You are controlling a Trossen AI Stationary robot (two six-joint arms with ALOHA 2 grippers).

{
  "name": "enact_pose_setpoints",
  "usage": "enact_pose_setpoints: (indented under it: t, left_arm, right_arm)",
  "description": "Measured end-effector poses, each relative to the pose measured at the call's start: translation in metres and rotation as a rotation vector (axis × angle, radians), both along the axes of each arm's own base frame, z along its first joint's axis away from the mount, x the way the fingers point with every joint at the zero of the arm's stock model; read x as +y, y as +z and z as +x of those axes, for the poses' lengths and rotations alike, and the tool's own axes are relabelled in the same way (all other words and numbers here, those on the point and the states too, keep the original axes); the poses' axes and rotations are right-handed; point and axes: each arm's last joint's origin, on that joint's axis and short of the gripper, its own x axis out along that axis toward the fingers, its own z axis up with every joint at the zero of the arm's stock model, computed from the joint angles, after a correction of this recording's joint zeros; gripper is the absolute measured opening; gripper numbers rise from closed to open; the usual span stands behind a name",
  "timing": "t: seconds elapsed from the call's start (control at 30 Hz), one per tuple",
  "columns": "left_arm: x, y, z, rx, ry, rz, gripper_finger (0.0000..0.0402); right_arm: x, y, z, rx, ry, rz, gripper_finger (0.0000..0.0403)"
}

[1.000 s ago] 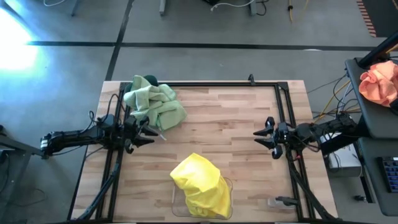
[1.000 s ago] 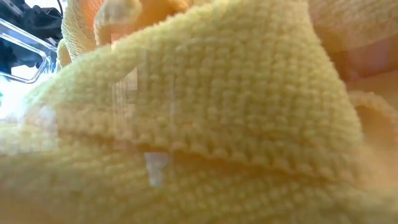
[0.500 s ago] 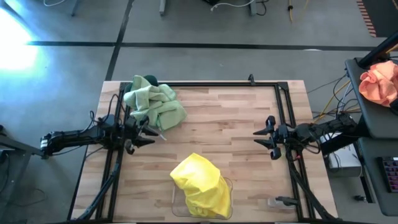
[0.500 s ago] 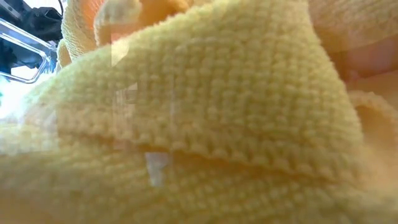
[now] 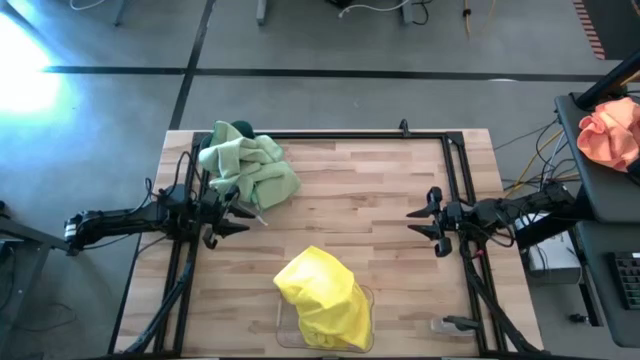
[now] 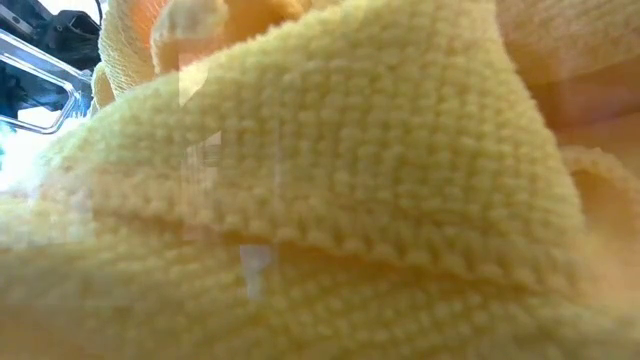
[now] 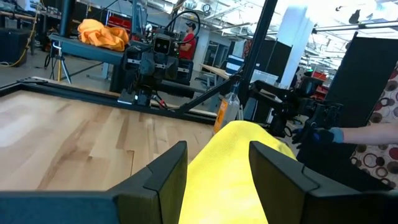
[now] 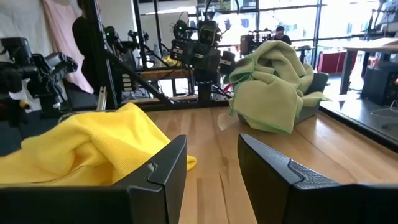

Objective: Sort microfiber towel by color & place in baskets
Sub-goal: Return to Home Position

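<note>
Left end effector (image 5: pixel 240 215) and right end effector (image 5: pixel 416 223) gape empty; nubbly yellow towels (image 5: pixel 322 298) heap in clear bin (image 5: pixel 283 333).

My high camera hangs over the wooden table (image 5: pixel 380 190) and looks straight down, taking in both my arms and the floor around. My low camera sits at table-top height, so near the yellow towels (image 6: pixel 330 200) in the clear bin (image 6: pixel 50 70) that their knit fills nearly its whole picture; my left wrist camera looks level past my left fingers (image 7: pixel 163 177) across the table, over the yellow towels, to my right arm (image 7: pixel 154 59); my right wrist camera looks past my right fingers (image 8: pixel 165 168) the opposite way, to my left arm (image 8: pixel 200 53) and the green towels (image 8: pixel 270 84); all four views share the yellow towels.
</note>
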Motion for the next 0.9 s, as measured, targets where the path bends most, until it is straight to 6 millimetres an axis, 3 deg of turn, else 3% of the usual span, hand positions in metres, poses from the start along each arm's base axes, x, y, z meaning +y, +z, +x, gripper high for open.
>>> enact_pose_setpoints:
  t: [0.9]
  left_arm:
    - [0.0,0.0001,0.0,0.0,0.0,-0.001,0.0157]
  right_arm:
    - [-0.0001,0.0008,0.0,-0.008,-0.003,0.018,0.0137]
